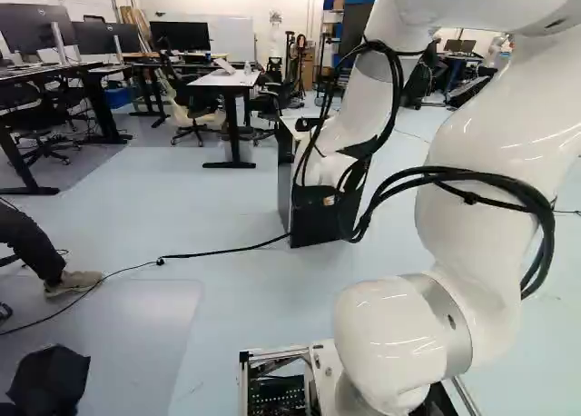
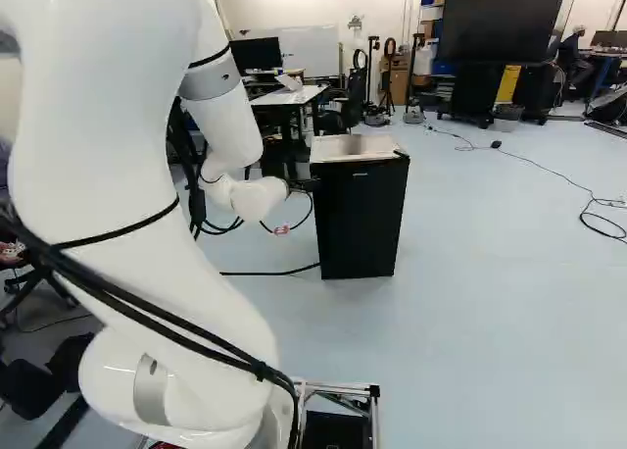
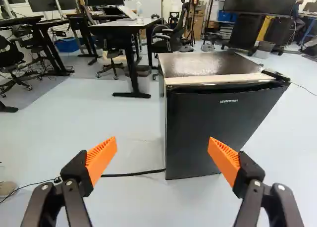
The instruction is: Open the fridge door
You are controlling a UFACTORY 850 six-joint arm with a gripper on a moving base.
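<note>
fingers (image 2: 306, 185) stand wide open near the middle of the right base view, close to the top left corner of the fridge (image 2: 360, 219); in the wrist view their orange pads (image 3: 101, 160) face each other well apart. going left to right across the left base view, desks with dark monitors (image 1: 27, 27) fill the upper left, and a black cable (image 1: 136, 267) runs over the pale floor (image 1: 218, 293) from the left edge to the foot of the fridge at the centre. a white tabletop (image 1: 223, 78) is at the upper middle, and the white arm (image 1: 481, 162) rises right of centre, partly hiding the fridge. in the wrist view the fridge is ahead of the fingers, its black door (image 3: 218, 123) closed and facing them. at the upper right of the right base view is a large dark screen (image 2: 505, 20), with a thin cord (image 2: 549, 170) on the floor below it.
</note>
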